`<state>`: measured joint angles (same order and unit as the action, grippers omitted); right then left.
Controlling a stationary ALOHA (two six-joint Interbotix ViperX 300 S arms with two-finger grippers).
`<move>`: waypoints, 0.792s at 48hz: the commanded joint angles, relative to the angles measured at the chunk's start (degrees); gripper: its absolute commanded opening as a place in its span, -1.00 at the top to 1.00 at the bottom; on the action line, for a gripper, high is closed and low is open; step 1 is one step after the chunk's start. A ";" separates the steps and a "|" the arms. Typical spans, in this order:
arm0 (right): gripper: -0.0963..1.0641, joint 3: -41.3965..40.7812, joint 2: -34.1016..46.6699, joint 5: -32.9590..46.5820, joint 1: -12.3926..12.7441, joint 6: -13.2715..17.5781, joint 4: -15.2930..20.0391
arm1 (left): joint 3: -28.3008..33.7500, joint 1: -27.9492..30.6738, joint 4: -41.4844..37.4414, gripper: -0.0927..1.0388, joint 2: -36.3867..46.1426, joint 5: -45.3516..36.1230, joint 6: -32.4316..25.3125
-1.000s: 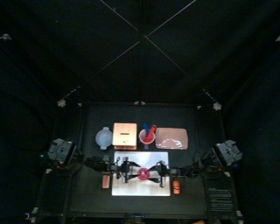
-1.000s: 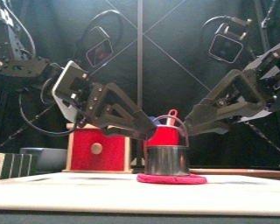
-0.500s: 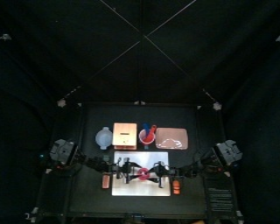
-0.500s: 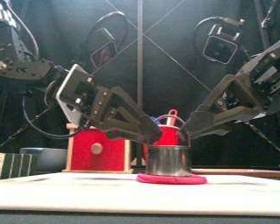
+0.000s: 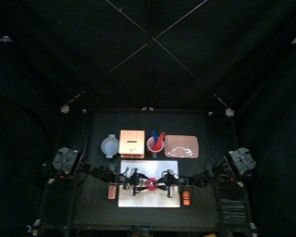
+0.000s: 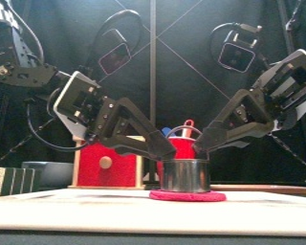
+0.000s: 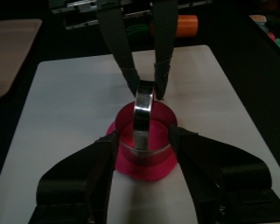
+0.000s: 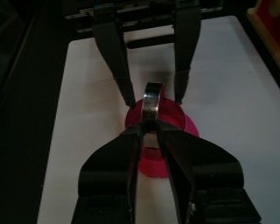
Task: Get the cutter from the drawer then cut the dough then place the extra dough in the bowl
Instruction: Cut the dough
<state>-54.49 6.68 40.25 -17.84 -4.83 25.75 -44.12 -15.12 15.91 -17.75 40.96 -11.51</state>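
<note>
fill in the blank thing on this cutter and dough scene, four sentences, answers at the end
1. The right end effector is shut on the top of the metal ___.
2. The left end effector has its jaws ___, one on each side of the cutter.
3. The dough lies on the ___ cutting board.
4. The wooden box has a drawer front coloured ___.
Missing words: cutter; open; white; red.
</note>
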 commanded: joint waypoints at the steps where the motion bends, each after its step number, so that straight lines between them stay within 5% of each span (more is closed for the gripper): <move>1: -0.23 0.88 -1.85 -0.53 0.53 0.09 0.09 | 1.23 0.00 -0.18 -0.31 1.58 0.09 0.09; 38: -0.16 3.25 -1.05 -16.08 2.20 -1.05 -0.09 | 4.04 -2.46 -0.09 -0.15 -0.44 -13.27 0.53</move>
<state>-51.68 6.24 25.14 -16.08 -6.15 25.58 -41.40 -15.56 15.91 -17.23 29.18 -11.51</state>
